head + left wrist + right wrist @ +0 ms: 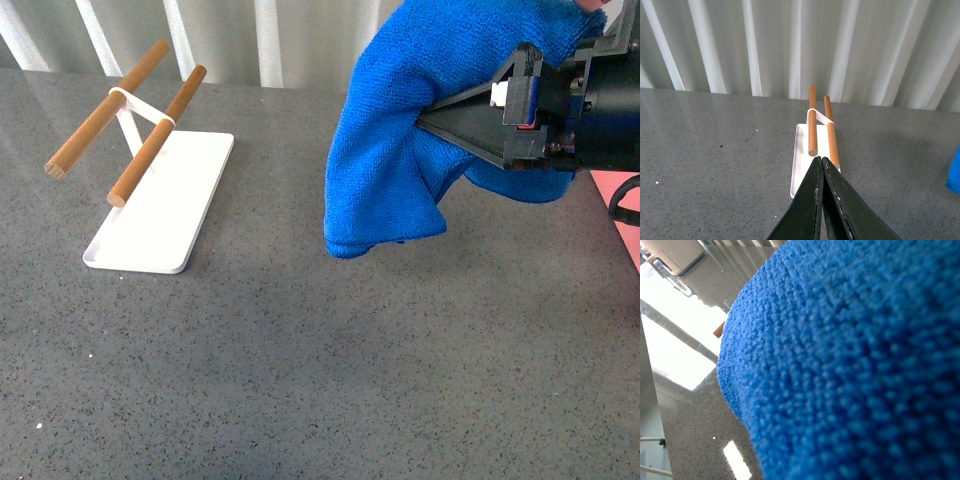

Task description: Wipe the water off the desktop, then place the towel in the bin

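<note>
In the front view the fingertips of the right gripper are buried in the towel, whose top is cut off by the upper edge. Of the bin only a pink sliver is seen at the right edge. The right wrist view is almost filled by the blurred towel. In the left wrist view the white tray is partly covered at its near end by the left gripper, and the towel is cropped at the right edge.

pale ribbed wall behind
</note>
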Controlling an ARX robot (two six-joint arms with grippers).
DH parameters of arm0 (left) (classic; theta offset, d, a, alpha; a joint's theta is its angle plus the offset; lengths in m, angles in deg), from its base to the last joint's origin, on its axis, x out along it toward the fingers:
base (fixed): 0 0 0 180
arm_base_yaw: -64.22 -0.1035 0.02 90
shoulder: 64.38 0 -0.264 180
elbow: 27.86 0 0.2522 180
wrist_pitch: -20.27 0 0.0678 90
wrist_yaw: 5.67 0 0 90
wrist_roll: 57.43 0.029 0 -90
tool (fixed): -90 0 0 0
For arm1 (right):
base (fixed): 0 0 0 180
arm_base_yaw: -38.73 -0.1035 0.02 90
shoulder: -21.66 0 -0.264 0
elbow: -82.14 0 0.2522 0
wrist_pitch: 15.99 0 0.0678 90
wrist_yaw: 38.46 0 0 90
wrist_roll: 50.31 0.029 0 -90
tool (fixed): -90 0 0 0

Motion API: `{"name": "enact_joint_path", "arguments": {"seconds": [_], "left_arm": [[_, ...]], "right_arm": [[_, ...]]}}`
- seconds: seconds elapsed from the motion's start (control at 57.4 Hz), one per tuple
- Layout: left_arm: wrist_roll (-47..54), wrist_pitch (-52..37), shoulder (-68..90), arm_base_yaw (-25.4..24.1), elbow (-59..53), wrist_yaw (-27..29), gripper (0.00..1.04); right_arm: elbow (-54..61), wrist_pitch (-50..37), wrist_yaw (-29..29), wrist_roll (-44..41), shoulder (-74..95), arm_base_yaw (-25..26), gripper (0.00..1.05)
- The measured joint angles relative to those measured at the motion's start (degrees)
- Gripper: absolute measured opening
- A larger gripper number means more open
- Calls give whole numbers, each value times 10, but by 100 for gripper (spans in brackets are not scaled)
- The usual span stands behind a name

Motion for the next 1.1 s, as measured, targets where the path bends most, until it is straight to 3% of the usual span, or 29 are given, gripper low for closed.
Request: {"name": "enact_joint_path", "arguments": {"seconds": [0.366, 0.488, 0.68, 0.959, 1.098], "left_arm": [[0, 11, -28, 0, 0, 0, 4], [0, 11, -28, 0, 0, 0, 30], [0, 11, -28, 0, 0, 0, 59], [0, 11, -28, 0, 0, 0, 99], [1, 11, -28, 0, 0, 0, 98]], "right_arm": [[0, -13, -3, 5, 0, -1, 4], [-14, 62, -38, -23, 3, 3, 4], [-65, 254, -128, -114, 42, 17, 4], [-115, 420, -223, -251, 117, 41, 4], [-140, 451, -282, -315, 151, 42, 4]]}}
